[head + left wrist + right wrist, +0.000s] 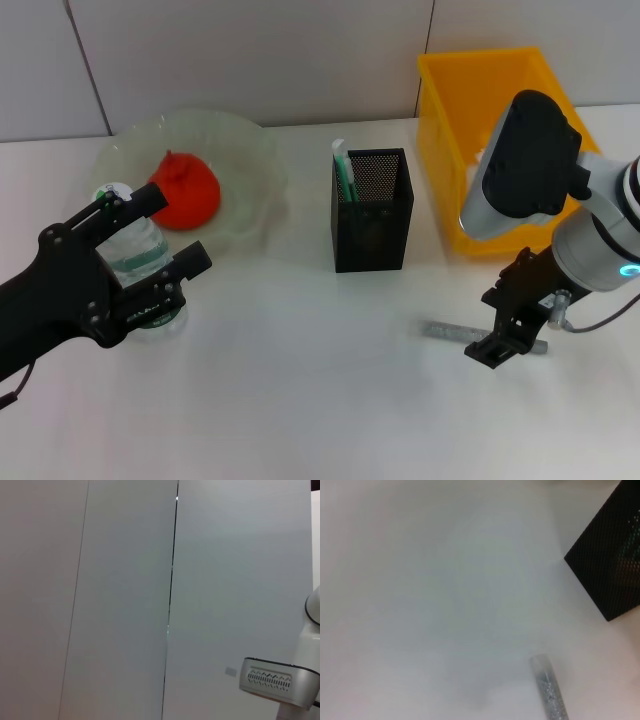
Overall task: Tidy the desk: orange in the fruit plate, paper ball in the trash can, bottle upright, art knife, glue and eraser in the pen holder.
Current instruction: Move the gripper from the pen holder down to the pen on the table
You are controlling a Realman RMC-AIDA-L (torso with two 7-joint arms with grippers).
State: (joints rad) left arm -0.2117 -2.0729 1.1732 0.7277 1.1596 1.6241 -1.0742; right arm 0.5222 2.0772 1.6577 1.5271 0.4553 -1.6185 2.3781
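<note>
A clear bottle (135, 252) with a green label stands upright at the left, and my left gripper (172, 232) is open near it. The orange (187, 190) lies in the glass fruit plate (245, 165) just behind. The black mesh pen holder (372, 215) holds a white and green glue stick (343, 170). A grey art knife (448, 330) (549, 690) lies flat on the desk at the right. My right gripper (508, 335) hangs right over the knife's far end. The yellow trash can (478, 95) stands behind it. The eraser is out of view, and the paper ball is partly in view in the trash can.
My right arm's white forearm (525, 165) covers part of the trash can's inside. The white desk (320, 400) stretches bare between the two arms. The left wrist view shows only a panelled wall (125, 600) and part of my right arm (272, 680).
</note>
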